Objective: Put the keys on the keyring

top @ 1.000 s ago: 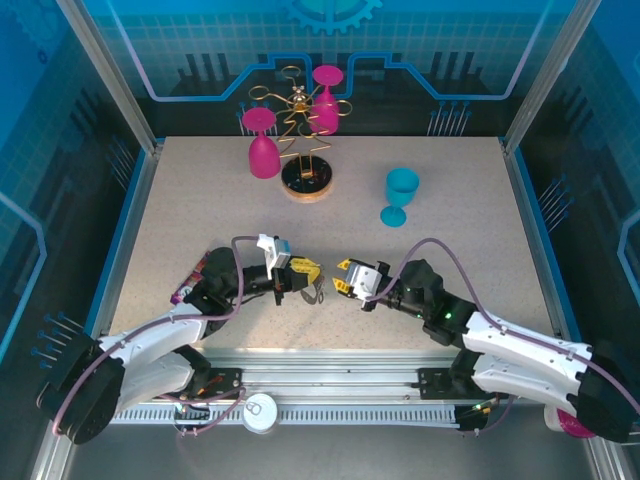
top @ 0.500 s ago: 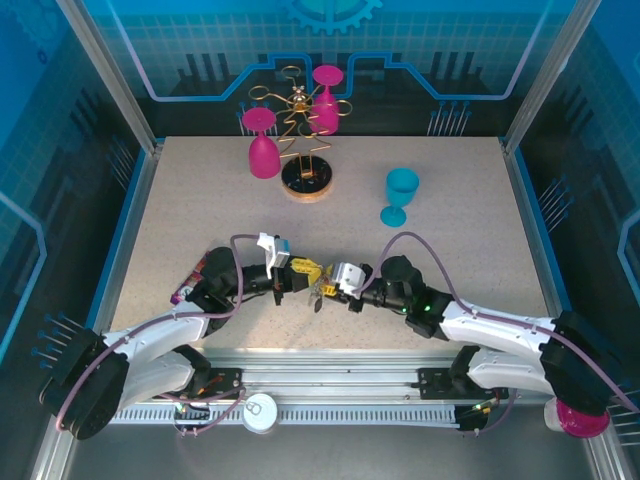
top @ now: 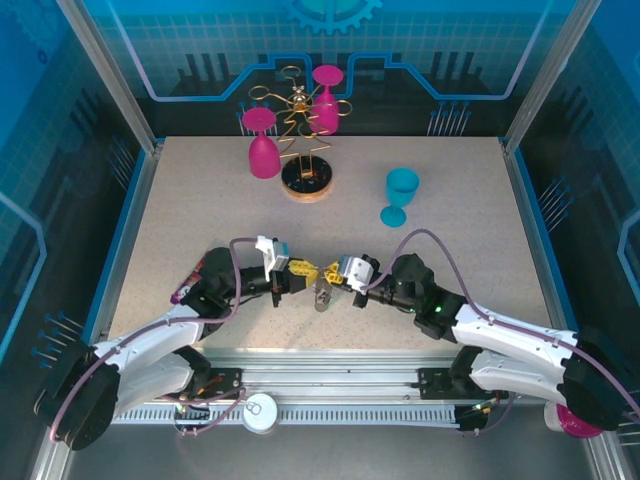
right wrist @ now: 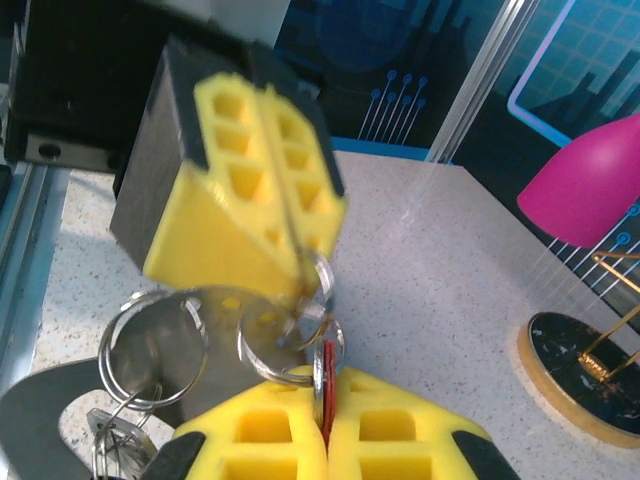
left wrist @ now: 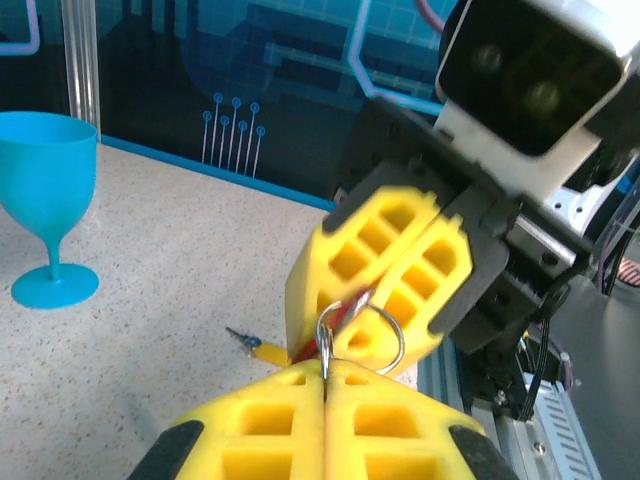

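Near the table's front, my left gripper (top: 302, 272) and right gripper (top: 329, 274) meet tip to tip. The grey metal keyring (top: 322, 294) hangs between and just below them. In the left wrist view my left gripper (left wrist: 325, 375) is shut on one of the keyring's small rings (left wrist: 326, 340). My right gripper (right wrist: 323, 410) is shut on the red key (right wrist: 326, 375), whose edge lies against a small ring (right wrist: 283, 345). The keyring's grey body (right wrist: 205, 335) and another ring (right wrist: 153, 345) hang to the left. The yellow-orange key (left wrist: 266, 350) is in the air at my right gripper's fingertips.
A blue cup (top: 401, 195) stands at the right middle of the table. A gold rack (top: 306, 170) with pink cups (top: 263, 143) stands at the back. A purple packet (top: 188, 288) lies under the left arm. The table's front rail runs close below both grippers.
My right gripper has moved left up to the left gripper's tips and has gone from open to shut on the red key. The left gripper has stayed shut on the ring.
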Controlling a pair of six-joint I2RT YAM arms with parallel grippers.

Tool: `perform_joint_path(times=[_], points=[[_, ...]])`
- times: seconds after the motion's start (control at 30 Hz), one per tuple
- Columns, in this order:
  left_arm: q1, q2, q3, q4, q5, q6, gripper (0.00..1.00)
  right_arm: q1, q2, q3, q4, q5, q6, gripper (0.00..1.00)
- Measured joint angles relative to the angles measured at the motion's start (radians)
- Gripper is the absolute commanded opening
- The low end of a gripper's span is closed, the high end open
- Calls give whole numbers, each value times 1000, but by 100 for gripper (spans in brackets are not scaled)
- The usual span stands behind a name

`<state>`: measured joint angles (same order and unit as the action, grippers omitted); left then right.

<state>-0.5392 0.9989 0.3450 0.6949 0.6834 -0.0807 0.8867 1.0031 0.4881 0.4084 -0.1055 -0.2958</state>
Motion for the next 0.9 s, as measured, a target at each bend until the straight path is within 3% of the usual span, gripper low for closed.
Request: perform_joint_path(times=[0.37, 0.53, 0.7, 0.9], points=[[0, -21, 72, -224, -25, 137, 3, 9, 2, 81, -139, 64, -36, 0], [0, -41, 85, -304, -98, 162, 65, 13, 29, 126, -192, 102, -61, 0], [1, -167, 58, -344, -261, 117, 99, 16, 110, 182, -193, 105, -79, 0], [14, -372, 58, -425, -605, -6, 99, 38, 278, 293, -141, 87, -78, 0]])
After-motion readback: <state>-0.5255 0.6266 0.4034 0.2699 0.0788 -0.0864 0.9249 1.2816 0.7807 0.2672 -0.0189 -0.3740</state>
